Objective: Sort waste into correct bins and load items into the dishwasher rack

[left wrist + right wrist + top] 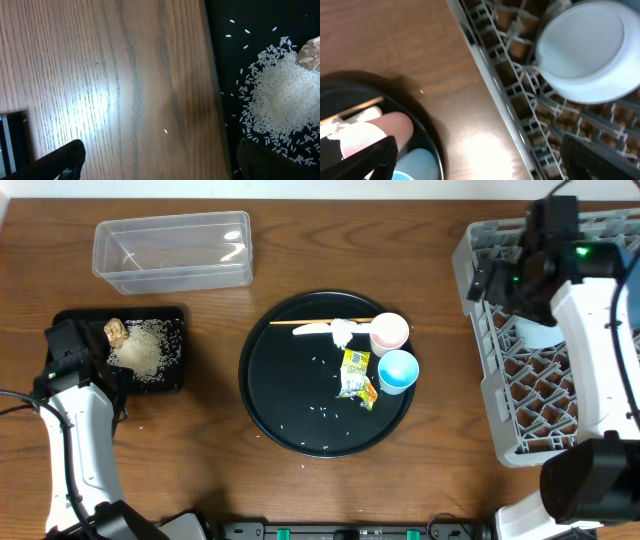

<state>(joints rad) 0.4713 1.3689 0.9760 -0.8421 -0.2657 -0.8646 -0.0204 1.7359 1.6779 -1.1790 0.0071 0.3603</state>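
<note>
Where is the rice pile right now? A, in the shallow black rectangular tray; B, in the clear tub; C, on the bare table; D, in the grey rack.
A: the rice pile lies heaped in the shallow black tray, beside the brown lump.

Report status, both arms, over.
Left tool open, right tool open, both empty. White bowl in rack. Pink cup, blue cup, wrapper, tissue on round tray. No obstruction seen.

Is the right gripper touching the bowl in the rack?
Apart. The right wrist view shows the open right gripper clear of the upturned bowl, with rack grid visible between them.
</note>
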